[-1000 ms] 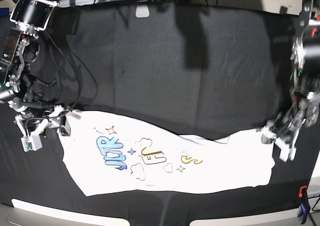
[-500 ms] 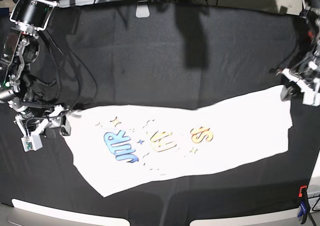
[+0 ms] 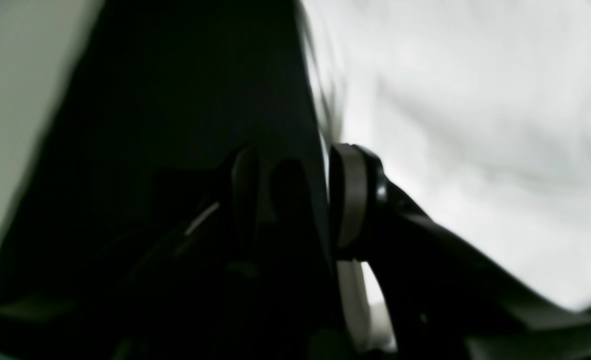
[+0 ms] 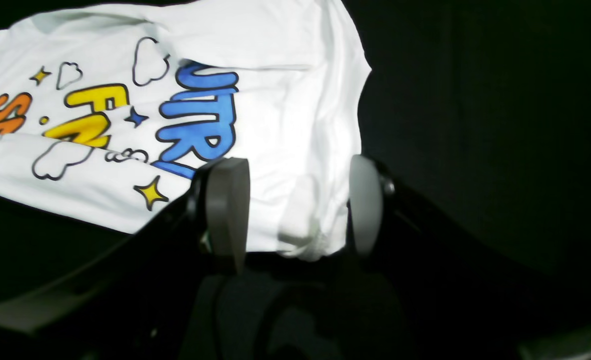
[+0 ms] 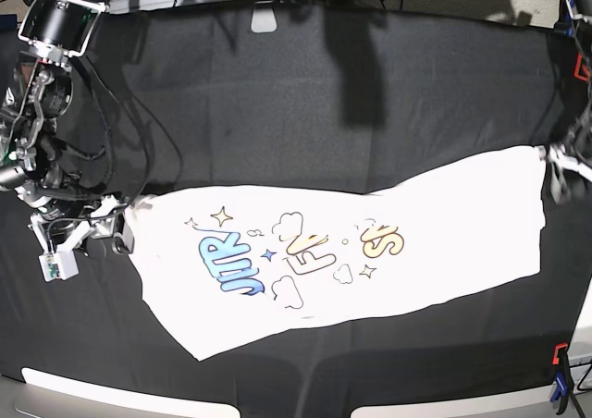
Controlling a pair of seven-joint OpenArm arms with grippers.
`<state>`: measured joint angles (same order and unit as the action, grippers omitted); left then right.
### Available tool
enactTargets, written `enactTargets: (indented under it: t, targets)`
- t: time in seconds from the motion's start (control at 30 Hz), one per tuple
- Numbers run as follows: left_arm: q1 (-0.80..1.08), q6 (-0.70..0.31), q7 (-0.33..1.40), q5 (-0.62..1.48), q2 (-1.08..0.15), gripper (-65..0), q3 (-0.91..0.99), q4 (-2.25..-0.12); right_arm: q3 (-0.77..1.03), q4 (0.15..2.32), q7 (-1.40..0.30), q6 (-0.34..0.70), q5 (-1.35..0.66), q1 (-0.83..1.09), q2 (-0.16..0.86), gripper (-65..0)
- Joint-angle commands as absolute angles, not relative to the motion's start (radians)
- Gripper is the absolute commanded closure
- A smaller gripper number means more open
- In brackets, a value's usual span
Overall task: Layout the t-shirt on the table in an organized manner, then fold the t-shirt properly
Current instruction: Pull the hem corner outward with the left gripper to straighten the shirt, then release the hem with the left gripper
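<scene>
- The t-shirt (image 5: 351,252) is lying print-up on the near half of the table (image 5: 305,104), stretched wide between the two arms.
- The right gripper (image 4: 288,207) is sitting at the shirt's sleeve end beside the blue lettering, its fingers (image 4: 225,210) spread apart over a cloth edge without pinching it.
- The left gripper (image 5: 564,164) is hovering at the shirt's opposite corner, fingers parted in the blurred wrist view, gripping nothing visible.
</scene>
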<state>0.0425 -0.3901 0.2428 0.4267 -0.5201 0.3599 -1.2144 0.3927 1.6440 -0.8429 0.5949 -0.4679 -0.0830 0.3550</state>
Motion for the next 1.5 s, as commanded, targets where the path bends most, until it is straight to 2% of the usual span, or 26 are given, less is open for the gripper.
enactTargets:
  t: [0.0, 0.17, 0.3, 0.63, 0.77, 0.93, 1.0, 1.1, 1.13, 1.47]
  targets:
    - [0.009, -0.384, 0.217, 0.439, -0.533, -21.6, 0.365, -1.220, 0.397, 1.661, -0.821, 0.596, -0.482, -0.102, 0.371, -29.4]
    - [-0.122, -0.404, 0.270, 0.437, -0.483, -21.6, 0.365, -1.078, 0.397, 1.661, -0.837, 0.596, -0.479, -0.102, 0.371, -29.4]
    - [-0.184, -0.513, 0.274, 0.439, -0.471, -21.6, 0.365, -0.983, 0.397, 1.661, -0.839, 0.596, -0.479, -0.102, 0.371, -29.4]
    - [-0.185, -0.515, 0.322, 0.419, -0.471, -21.5, 0.365, -0.981, 0.397, 1.661, -0.839, 0.596, -0.479, -0.102, 0.371, -29.4]
    - [-0.186, -0.427, 0.313, 0.381, -0.471, -21.5, 0.365, -0.981, 0.397, 1.661, -0.840, 0.596, -0.479, -0.102, 0.371, -29.4]
    - [-0.186, -0.439, 0.314, 0.369, -0.471, -21.5, 0.365, -0.981, 0.397, 1.661, -0.839, 0.596, -0.480, -0.102, 0.371, -29.4]
    - [-0.186, -0.501, 0.314, 0.370, -0.471, -17.0, 0.365, -0.981, 0.397, 1.661, -0.839, 0.596, -0.480, -0.102, 0.371, -29.4]
    - [-0.186, -0.592, 0.313, 0.383, -0.471, -2.2, 0.365, -0.981, 0.397, 1.661, -0.835, 0.596, -0.479, -0.102, 0.371, -29.4]
    - [-0.186, -0.606, 0.313, 0.408, -0.472, 0.0, 0.365, -0.981, 0.397, 1.661, -0.835, 0.596, -0.479, -0.102, 0.371, -29.4]
    - [-0.183, -0.609, 0.347, 0.617, -0.522, 0.0, 0.368, -0.982, 0.397, 1.661, -0.877, 0.596, -0.480, -0.102, 0.371, -29.5]
